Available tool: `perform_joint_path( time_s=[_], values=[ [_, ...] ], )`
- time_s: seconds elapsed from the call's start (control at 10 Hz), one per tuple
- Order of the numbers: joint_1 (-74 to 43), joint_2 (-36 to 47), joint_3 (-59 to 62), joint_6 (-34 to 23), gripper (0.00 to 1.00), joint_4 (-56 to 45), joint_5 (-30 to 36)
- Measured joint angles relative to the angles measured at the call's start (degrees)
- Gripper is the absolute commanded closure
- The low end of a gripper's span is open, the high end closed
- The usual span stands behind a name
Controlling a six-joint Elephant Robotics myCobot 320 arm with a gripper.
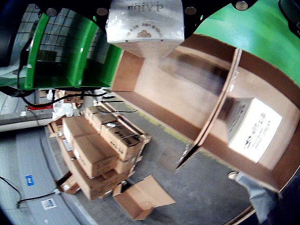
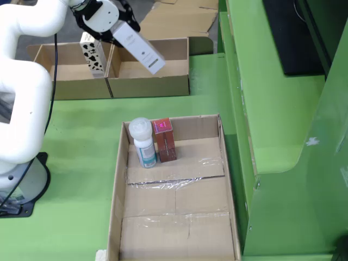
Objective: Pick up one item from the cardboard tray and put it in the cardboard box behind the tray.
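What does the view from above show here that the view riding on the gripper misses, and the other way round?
Only the view from above shows the tray with a white bottle and a red carton. Only the gripper view shows stacked cartons on the floor. Both show the gripper holding the white box over the divided cardboard box, with another item already in the neighbouring compartment.

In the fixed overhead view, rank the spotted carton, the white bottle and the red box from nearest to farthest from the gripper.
From the gripper, shut on a white box:
1. Spotted carton, just below it, in the left compartment of the rear box.
2. White bottle and red box, side by side in the tray; too close to call.
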Motion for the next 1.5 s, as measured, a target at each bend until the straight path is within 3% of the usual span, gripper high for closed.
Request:
perform_joint_path(
  time_s=[0.9, 1.5],
  values=[
    [0.8, 0.1, 0.4, 0.0, 1.0, -23.1, 0.1],
    [0.9, 0.1, 0.5, 0.0, 1.0, -24.1, -0.1]
  ],
)
